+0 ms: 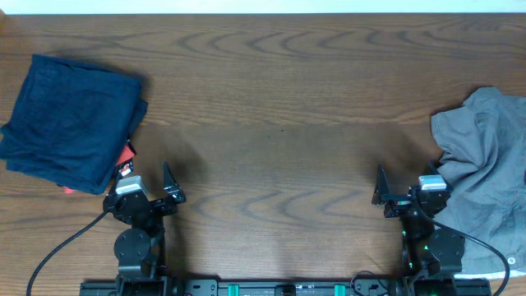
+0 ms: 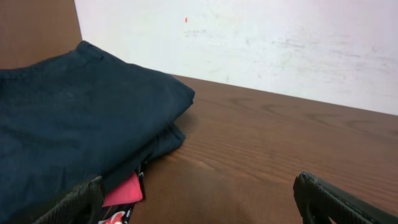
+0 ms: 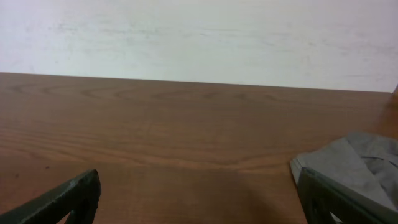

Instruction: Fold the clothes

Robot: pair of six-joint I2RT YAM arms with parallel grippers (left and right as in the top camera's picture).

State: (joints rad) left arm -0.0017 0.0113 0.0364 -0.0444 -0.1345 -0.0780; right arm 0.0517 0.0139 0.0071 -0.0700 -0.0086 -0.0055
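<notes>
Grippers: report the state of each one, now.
Left gripper: open, holding nothing.
Right gripper: open, holding nothing.

Grey shorts (image 1: 485, 156) cut off at right edge, red cloth mostly hidden under navy garment (image 1: 70, 119)

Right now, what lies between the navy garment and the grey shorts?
Straight across, only bare table separates the navy garment from the grey shorts; the overhead view shows it.

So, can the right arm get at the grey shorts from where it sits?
Probably yes: the right gripper is open, and the grey shorts lie close beside it with nothing in between.
</notes>
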